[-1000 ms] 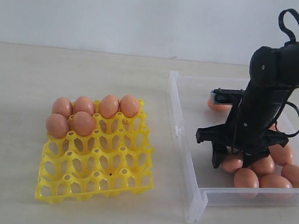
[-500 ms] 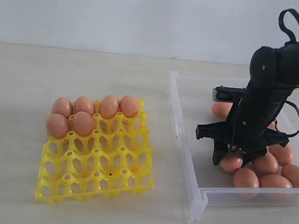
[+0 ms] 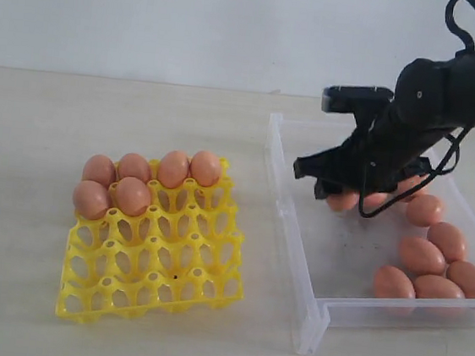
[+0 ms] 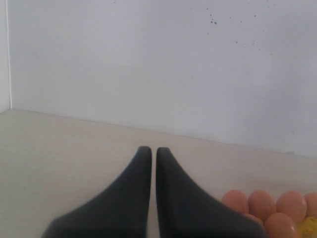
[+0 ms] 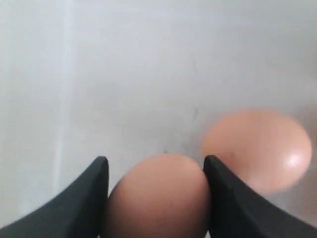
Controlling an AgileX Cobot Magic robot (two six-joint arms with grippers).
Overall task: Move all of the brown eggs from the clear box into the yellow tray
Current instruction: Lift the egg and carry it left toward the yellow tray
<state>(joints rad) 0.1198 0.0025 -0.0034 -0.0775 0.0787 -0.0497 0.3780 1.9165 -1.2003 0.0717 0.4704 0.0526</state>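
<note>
right jaws: clamp brown egg [image 5: 156, 198] (above clear box [image 3: 311, 322]) | left jaws: closed

No readable txt, labels, brands, nos. or signs in any view. Nothing legible on any brown egg [image 3: 420, 255], the yellow tray [image 3: 150, 281] or the clear box [image 3: 345, 249].

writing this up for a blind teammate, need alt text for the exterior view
The right gripper holds a brown egg over the clear box, where more eggs lie. On the left, a yellow tray holds six eggs in its far cups.
</note>
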